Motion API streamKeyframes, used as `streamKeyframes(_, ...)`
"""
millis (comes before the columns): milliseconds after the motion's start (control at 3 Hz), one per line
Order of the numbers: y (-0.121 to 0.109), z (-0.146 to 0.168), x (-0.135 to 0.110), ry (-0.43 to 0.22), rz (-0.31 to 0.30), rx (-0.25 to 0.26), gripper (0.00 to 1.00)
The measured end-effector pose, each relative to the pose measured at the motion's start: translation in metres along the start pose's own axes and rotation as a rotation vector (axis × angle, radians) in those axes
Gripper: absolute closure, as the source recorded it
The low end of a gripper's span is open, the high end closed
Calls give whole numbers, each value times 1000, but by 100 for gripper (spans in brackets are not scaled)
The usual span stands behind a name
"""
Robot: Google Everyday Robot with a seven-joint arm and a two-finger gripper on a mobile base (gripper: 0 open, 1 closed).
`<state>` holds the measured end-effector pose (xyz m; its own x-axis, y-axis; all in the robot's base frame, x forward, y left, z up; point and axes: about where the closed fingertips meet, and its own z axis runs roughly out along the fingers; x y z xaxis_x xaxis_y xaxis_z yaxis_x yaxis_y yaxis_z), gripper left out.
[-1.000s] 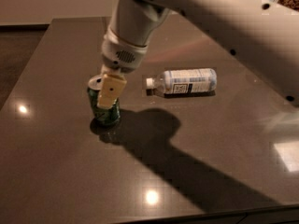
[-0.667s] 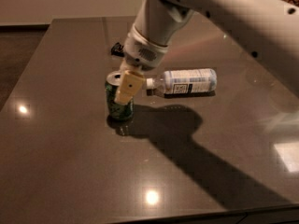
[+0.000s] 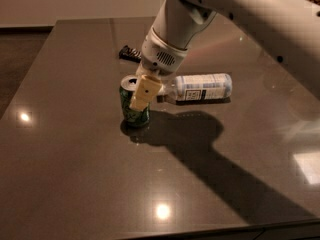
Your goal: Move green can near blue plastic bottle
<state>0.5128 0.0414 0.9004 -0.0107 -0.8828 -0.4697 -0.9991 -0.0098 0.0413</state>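
While upright in end effector (image 3: 138, 98), green can (image 3: 133, 116) beside crosswise bottle (image 3: 202, 87)

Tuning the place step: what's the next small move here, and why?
Probably open the gripper and let go. The green can stands upright, apparently on the table, already close to the cap end of the blue plastic bottle, which lies on its side. A cream finger crosses the can's near side, so it looks gripped.

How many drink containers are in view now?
2: small green drink can upright in the gripper, centre-left; clear plastic blue-labelled bottle lying on its side just right. Arm may hide more.
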Motion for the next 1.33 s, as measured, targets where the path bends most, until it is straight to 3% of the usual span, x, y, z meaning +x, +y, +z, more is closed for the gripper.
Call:
streamKeyframes(333,-1,-1,2,-1,3,3,100)
streamKeyframes(667,-12,-19,22,-19,37,44,100)
streamKeyframes(1000,-29,-43,52,-36,89,107,80)
streamKeyframes(1333,-37,-49,63,-33,102,131,56)
